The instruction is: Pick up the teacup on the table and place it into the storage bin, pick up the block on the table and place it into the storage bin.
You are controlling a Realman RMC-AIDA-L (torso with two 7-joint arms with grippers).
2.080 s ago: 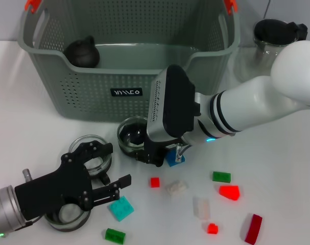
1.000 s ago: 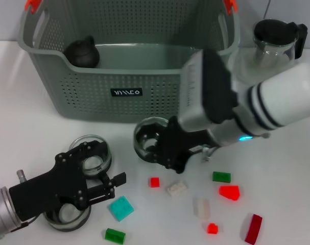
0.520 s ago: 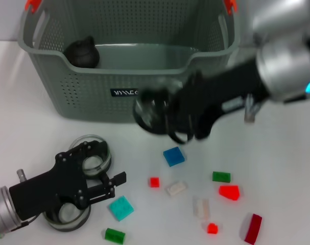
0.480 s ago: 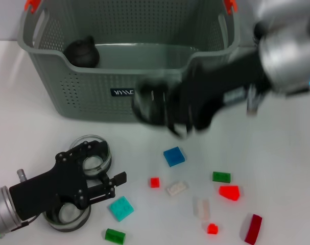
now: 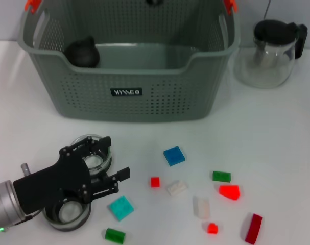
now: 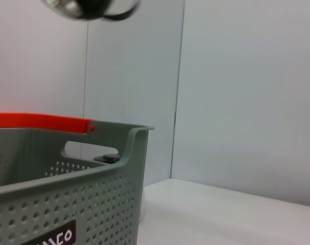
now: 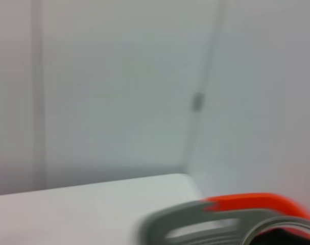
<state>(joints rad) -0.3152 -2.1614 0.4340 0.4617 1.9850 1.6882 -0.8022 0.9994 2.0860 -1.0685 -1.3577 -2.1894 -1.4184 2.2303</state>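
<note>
Storage bin (image 5: 129, 97) stands at the far middle of the table (image 5: 277, 132); a dark rounded object (image 5: 82, 52) lies inside it by its left wall; a glass pitcher with black lid (image 5: 273, 51) stands just beside its right end.

Left gripper (image 5: 114, 179) is seen low at the near left, its black fingers spread apart and holding nothing; it is poised between two glass teacups, one (image 5: 93, 153) just behind it, the other (image 5: 68, 214) beneath the wrist; contact with either cannot be judged.

Right gripper is not visible in the head view; it is nearly closed, most likely on a held object; in the left wrist view a blurred dark shape with a glassy rim (image 6: 91, 7) is seen high above the bin, possibly a carried teacup, though this is uncertain; the right wrist view shows only the bin's rim and a red-orange handle clip (image 7: 257, 201).

Blocks lie scattered on the near table: blue (image 5: 173, 155), teal (image 5: 120, 208), small red (image 5: 154, 181), green (image 5: 221, 176), among others; none is in the bin.

Risks, as judged: a glass cup could be knocked or tipped by the left gripper's open fingers, both cups being so close; anything released from high above the bin could bounce or crack; the teal block, just beside the left fingers, could be pushed away on approach.
</note>
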